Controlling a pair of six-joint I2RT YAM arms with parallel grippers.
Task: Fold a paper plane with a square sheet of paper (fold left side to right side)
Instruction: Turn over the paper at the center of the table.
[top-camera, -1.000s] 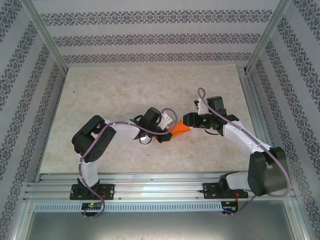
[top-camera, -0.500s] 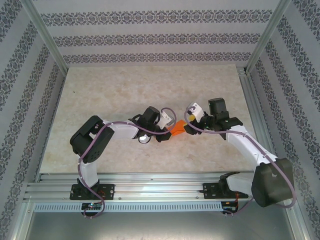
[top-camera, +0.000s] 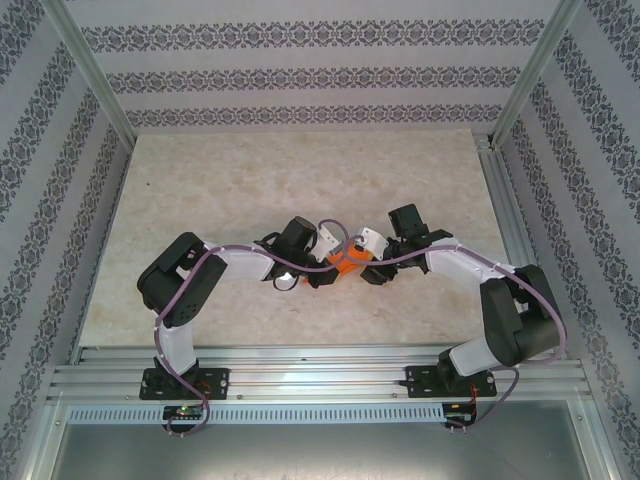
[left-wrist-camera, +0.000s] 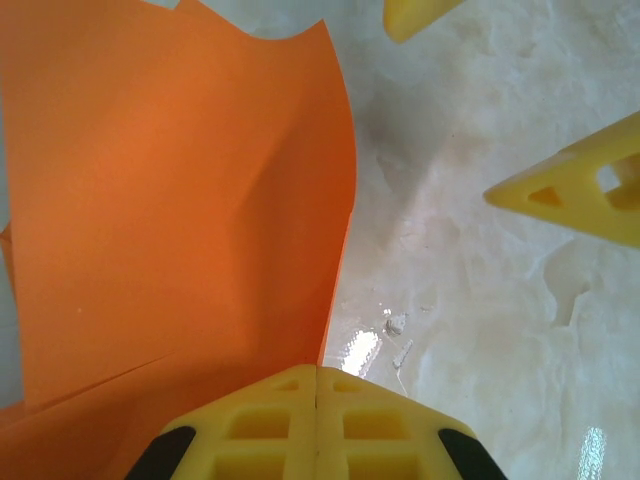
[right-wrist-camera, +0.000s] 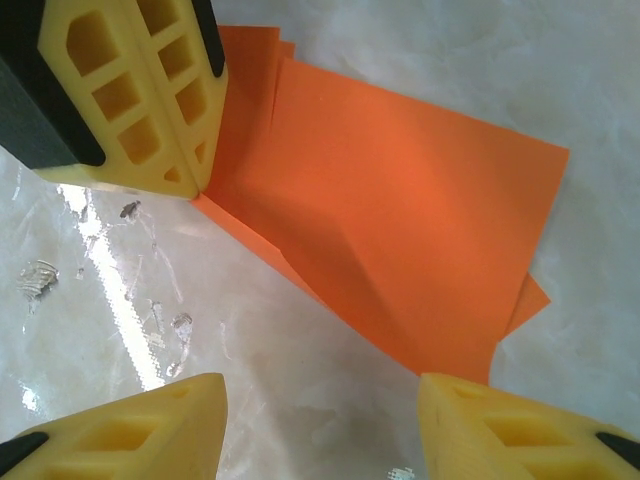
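Observation:
The square sheet of paper (top-camera: 346, 263) is bright orange and folded over on itself, lying mid-table between both arms. In the right wrist view the paper (right-wrist-camera: 400, 215) shows stacked layers, with a lower edge peeking out at the right. My left gripper (top-camera: 328, 268) is shut on the paper's near corner; its yellow fingers (left-wrist-camera: 316, 420) pinch the paper's edge (left-wrist-camera: 180, 200). My right gripper (right-wrist-camera: 325, 430) is open, its fingertips just short of the paper's edge and holding nothing. The left gripper's shut fingers (right-wrist-camera: 130, 90) sit at the paper's near left edge.
The marble-patterned table (top-camera: 250, 180) has bare room behind and to both sides of the arms. Patterned walls and metal posts enclose it. A metal rail (top-camera: 320, 380) runs along the near edge. The right gripper's fingers (left-wrist-camera: 590, 195) hang close to the right of the paper.
My right arm has swung left and turned its wrist, bringing its open gripper right up to the paper. The left gripper has kept its hold, shifting slightly.

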